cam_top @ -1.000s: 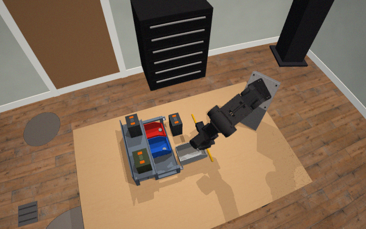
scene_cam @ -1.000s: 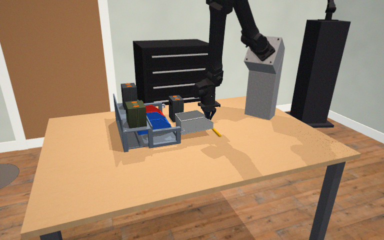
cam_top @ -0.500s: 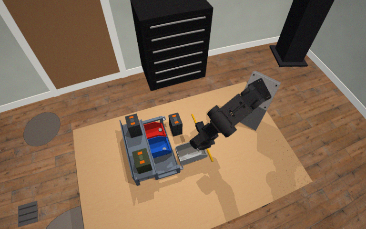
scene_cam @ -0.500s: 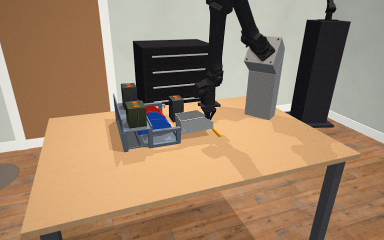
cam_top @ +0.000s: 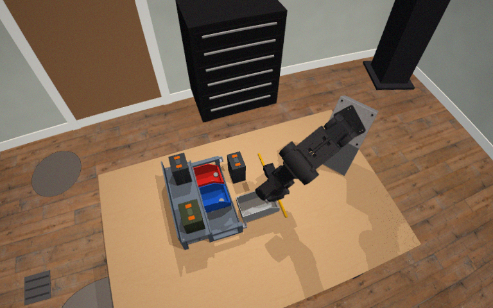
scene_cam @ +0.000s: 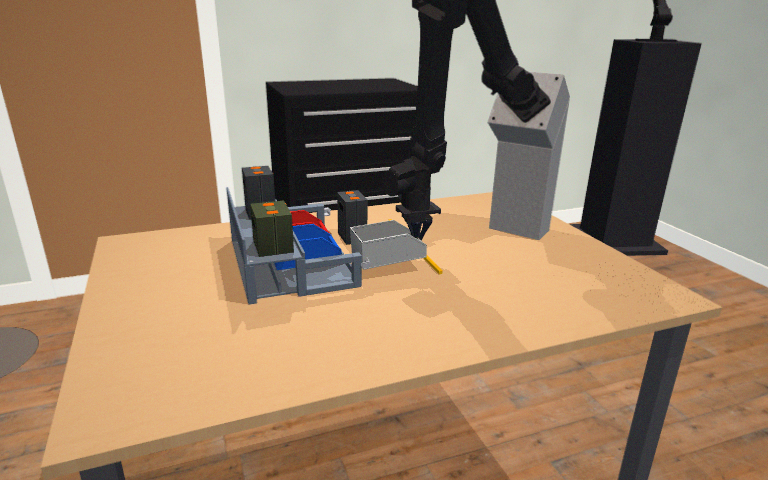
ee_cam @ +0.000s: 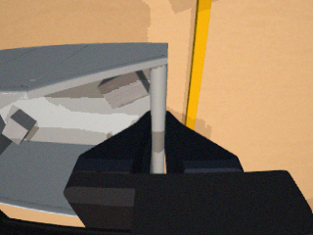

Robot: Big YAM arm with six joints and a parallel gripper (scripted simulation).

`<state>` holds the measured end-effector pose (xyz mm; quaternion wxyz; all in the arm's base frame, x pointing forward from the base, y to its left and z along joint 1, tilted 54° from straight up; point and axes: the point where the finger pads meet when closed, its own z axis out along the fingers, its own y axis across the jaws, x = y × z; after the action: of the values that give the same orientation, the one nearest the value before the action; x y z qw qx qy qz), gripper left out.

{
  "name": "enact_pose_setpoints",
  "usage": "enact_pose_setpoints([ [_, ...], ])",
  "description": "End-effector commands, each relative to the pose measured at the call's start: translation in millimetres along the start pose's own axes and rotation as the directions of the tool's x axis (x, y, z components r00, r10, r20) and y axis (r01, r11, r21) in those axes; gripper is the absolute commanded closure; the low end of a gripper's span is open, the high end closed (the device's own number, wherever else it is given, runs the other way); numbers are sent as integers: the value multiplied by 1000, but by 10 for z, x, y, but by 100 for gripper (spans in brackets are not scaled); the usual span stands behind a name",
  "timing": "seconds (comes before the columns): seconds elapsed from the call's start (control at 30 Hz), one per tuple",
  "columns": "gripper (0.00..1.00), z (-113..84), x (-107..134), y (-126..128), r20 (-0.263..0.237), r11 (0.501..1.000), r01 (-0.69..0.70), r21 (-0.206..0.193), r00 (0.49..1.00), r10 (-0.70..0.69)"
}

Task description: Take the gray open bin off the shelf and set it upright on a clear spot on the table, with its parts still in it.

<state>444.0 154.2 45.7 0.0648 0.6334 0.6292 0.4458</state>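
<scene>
Right of the shelf, bin pinched by its end wall

Toward the desk's (cam_top: 152,268) (scene_cam: 283,362) (ee_cam: 264,73) left edge, the shelf (cam_top: 239,229) (scene_cam: 357,271) holds the blue bin (cam_top: 214,197) (scene_cam: 314,243) and the red bin (cam_top: 208,174) (scene_cam: 304,217). Just right of it, the gray bin (cam_top: 261,213) (scene_cam: 390,251) (ee_cam: 83,66) is out and roughly upright, its parts (ee_cam: 124,90) inside; whether its base touches the desk, I cannot tell. The gripper (cam_top: 272,194) (scene_cam: 417,234) (ee_cam: 157,117) has its fingers closed around the bin's right end wall.

That grip is at one end, so the bin may droop at the shelf side; I would keep it level, draw it gently rightward until its left end is well past the shelf's post, then lower slowly and let go only once the base sits flat.

Behind it, toward the back edge, the dark box (cam_top: 237,171) (scene_cam: 352,217) stands near, so swinging that way looks risky. Under the gripper runs the yellow strip (cam_top: 282,208) (scene_cam: 433,264) (ee_cam: 200,59); better not to set the base across it. Roomier ground lies toward the front edge and the front right corner, away from the pedestal (cam_top: 336,160) (scene_cam: 521,186).
</scene>
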Motion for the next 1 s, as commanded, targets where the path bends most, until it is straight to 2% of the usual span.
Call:
enact_pose_setpoints([
  [0.0,100,-25,2,-90,0,1000,-2,-2,1000,2],
  [0.97,100,-1,5,-89,-1,1000,-2,0,1000,2],
])
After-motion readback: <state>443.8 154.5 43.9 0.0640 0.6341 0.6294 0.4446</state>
